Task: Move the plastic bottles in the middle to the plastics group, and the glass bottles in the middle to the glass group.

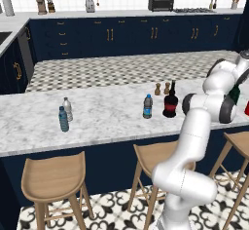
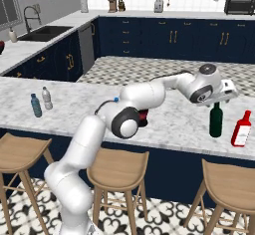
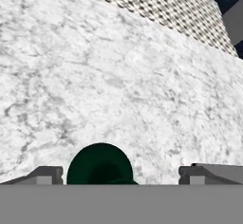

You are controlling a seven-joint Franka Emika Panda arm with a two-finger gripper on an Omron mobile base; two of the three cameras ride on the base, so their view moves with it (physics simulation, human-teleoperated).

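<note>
base views flank; hand view downward, close

Arm stretched far right, pincer pointing down, jaws spread wide

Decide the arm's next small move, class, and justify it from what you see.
Probably lift straight up and clear. The tall slim dark green bottle stands upright on the marble counter beside the red bottle, and the gripper sits open above its top, so it looks released.
</note>
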